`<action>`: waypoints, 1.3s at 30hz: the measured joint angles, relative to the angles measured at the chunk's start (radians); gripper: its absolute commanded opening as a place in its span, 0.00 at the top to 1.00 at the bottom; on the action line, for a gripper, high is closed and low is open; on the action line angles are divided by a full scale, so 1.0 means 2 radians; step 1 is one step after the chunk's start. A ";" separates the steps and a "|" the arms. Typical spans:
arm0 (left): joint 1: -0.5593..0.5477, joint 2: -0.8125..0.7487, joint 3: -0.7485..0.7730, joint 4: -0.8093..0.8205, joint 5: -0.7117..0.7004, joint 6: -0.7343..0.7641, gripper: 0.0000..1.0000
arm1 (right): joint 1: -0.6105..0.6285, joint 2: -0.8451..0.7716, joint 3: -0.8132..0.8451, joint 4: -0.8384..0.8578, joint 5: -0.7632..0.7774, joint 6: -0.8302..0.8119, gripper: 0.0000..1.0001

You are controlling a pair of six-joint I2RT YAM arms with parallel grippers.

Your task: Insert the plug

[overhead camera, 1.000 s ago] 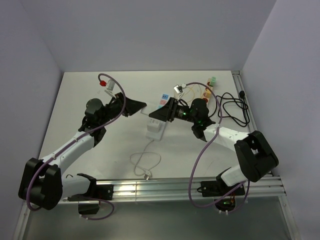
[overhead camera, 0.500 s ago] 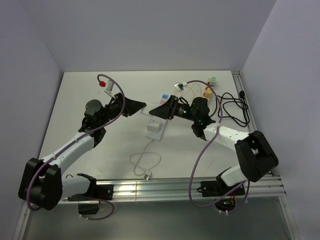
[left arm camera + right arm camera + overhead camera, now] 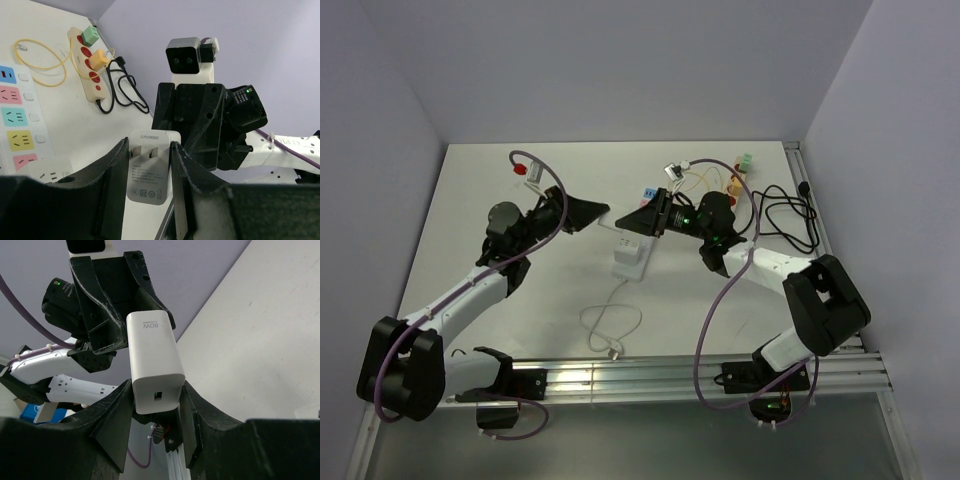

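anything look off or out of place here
The white charger is gripped by both the left tool and the right tool at once, in mid-air; it looks like a handover rather than a fault. Nothing else stands out.

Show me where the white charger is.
Both wrist views show the white charger mid-table, left gripper on its pronged end, right gripper on the other.

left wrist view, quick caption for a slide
Left pincer grips a white charger, prongs toward the viewer, right pincer just behind.
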 measured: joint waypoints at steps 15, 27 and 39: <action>-0.004 -0.023 0.021 -0.101 -0.026 0.041 0.21 | -0.025 -0.051 0.007 -0.111 0.005 -0.085 0.94; 0.000 0.002 0.082 -0.210 -0.087 0.094 0.24 | -0.054 -0.043 0.167 -0.471 0.156 -0.330 1.00; -0.048 0.048 0.134 -0.314 -0.159 0.162 0.24 | -0.041 0.106 0.322 -0.665 0.251 -0.554 1.00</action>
